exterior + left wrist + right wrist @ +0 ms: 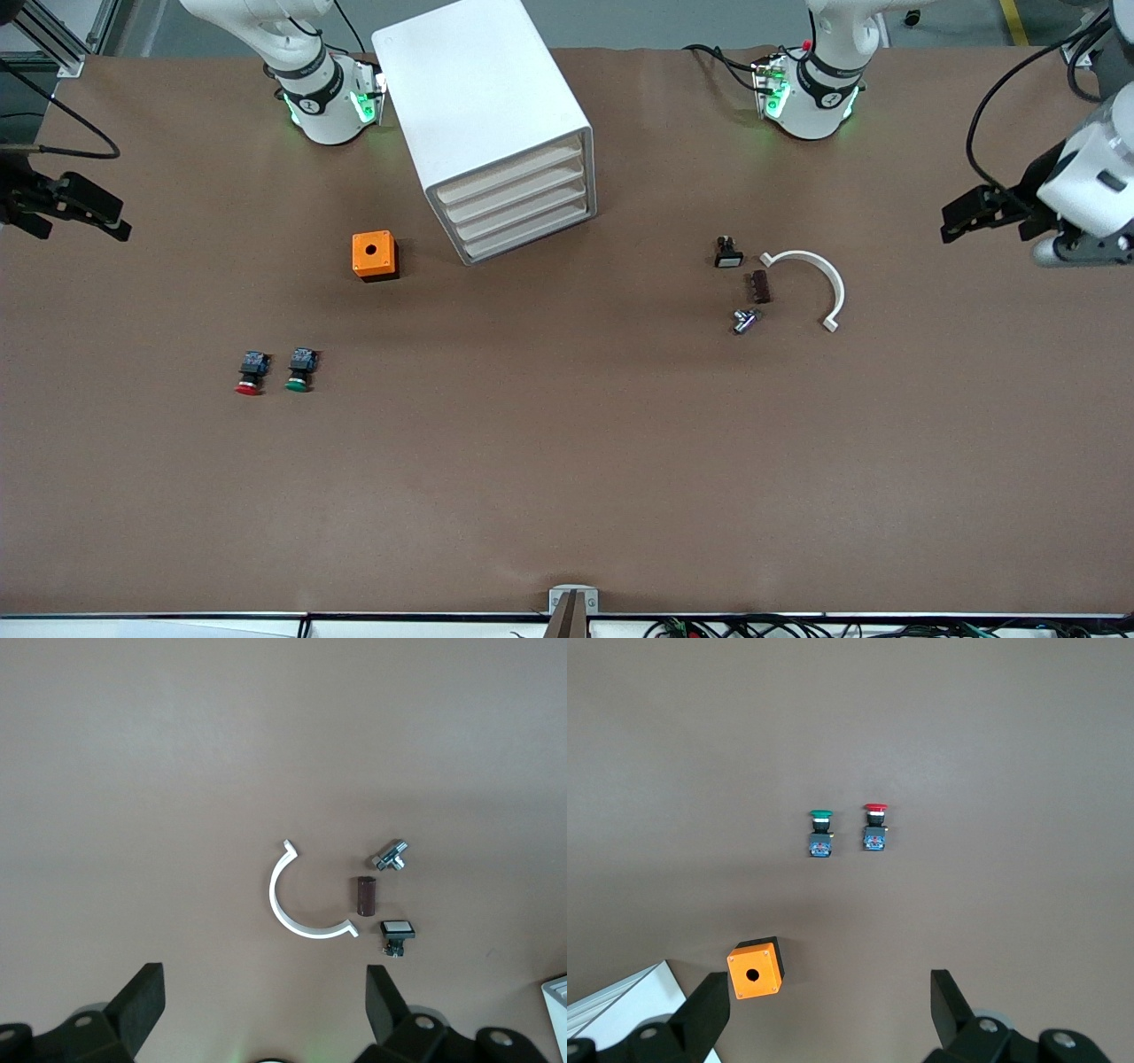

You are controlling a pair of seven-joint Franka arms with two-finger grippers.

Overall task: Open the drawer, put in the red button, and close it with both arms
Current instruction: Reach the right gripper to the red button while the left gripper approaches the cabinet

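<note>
1. Brown paper covers the table; grey floor shows past the edge where the arms' bases stand.
2. One white drawer cabinet with four shut drawers stands near that edge.
3. Two switches lie side by side toward the right arm's end: the red button and a green button. One orange box sits between them and the cabinet.
4. One white curved clip and three small parts lie toward the left arm's end.
5. Left gripper and right gripper move at the table's ends, wide open, empty.
</note>
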